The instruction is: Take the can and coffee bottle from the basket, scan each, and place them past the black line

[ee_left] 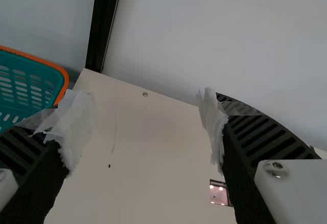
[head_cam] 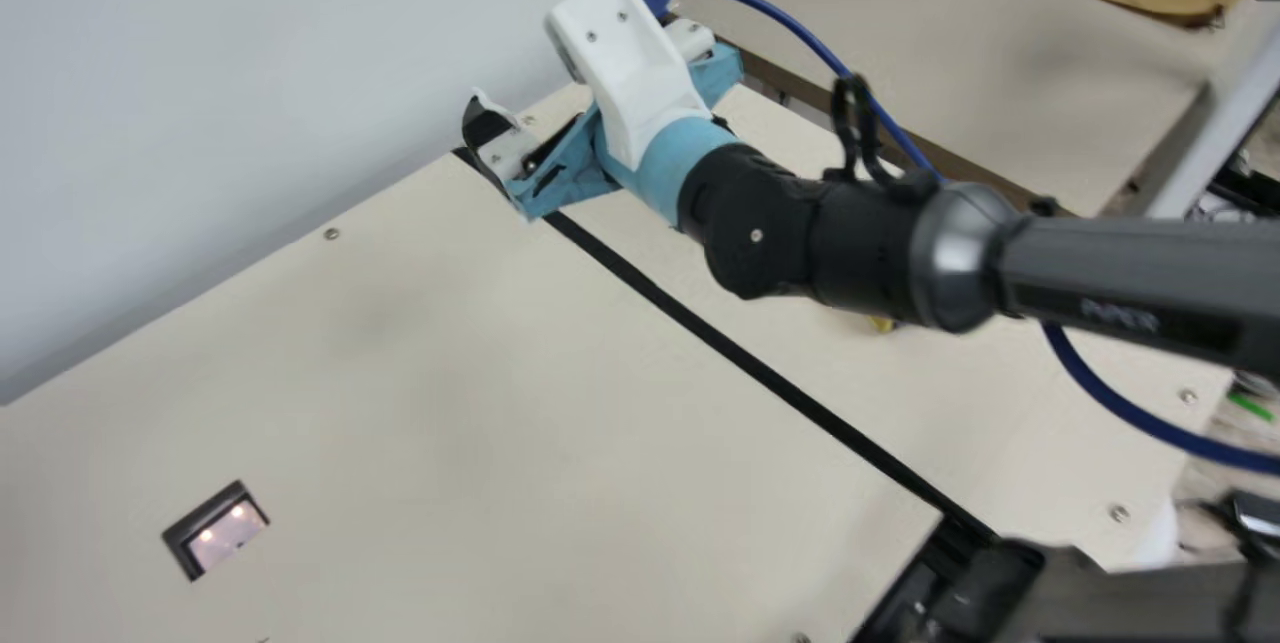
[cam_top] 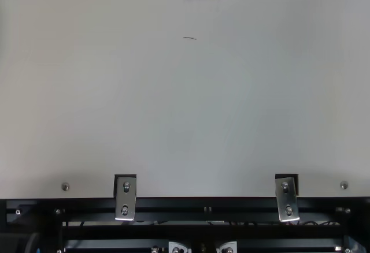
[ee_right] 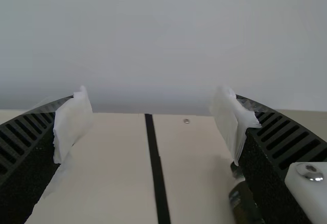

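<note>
In the main view's upper centre, on the black right gripper with ribbed fingers: spread wide, gripping nothing, and held over the long black line. In the left wrist view, on the matching black left gripper: likewise wide apart and gripping nothing. Past the line from the black-framed scanner window, at lower left of the main view: a dark upright-looking bottle, probably the coffee one, partly hidden behind a right finger in the right wrist view. Impossible to tell whether touching. At right of centre in the main view, mostly under the grey and black arm: a small yellow patch, too covered to name. Possibly part of the can, though not certain.

Probably late in the task, with withdrawal the likely next step. Main danger: knocking the bottle over by swinging sideways or dropping low before backing clear. Next, brushing whatever bears the yellow patch with the forearm, being so poorly seen from above. Close to the pale wall too, so liable to scrape with any further reach. Also worth watching: frayed white tape at the tips, apt to catch and drag a light item, and the slack blue cable, apt to snag.
</note>
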